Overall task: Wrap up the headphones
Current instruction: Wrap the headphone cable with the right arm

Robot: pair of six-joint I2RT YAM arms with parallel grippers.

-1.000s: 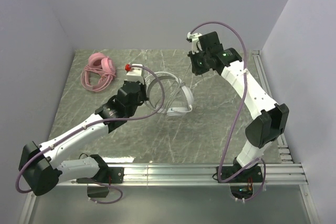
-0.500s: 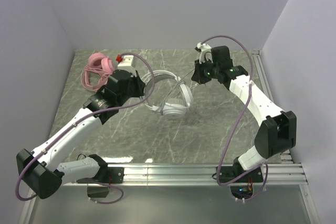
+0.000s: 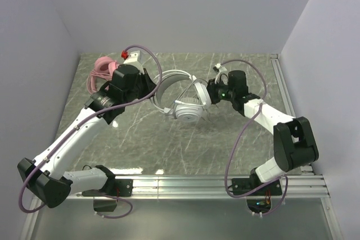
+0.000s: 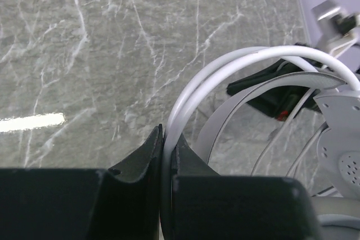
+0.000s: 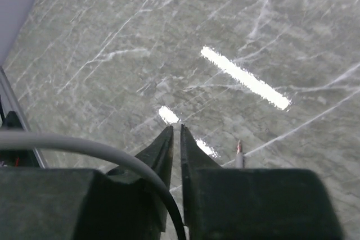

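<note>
Left hand [image 4: 167, 145] is clamped on the band of the white headset [image 3: 187, 111], at its 9 o'clock side, mid-worktop [image 3: 225, 150]. Right hand [image 5: 175, 133], at 3 o'clock, is closed on the cable [image 5: 84, 145] (as far as can be judged). Holding the band steady should let the cable go on in snug turns without tugging. Pink headset [image 3: 101, 63] lies at 10 o'clock.

The grey-green marbled surface [image 3: 185, 144] carries a pink over-ear headset [image 3: 103, 64] with coiled cable at far left. Whether the white over-ear headset [image 3: 187, 111] mid-surface touches it is unclear.
</note>
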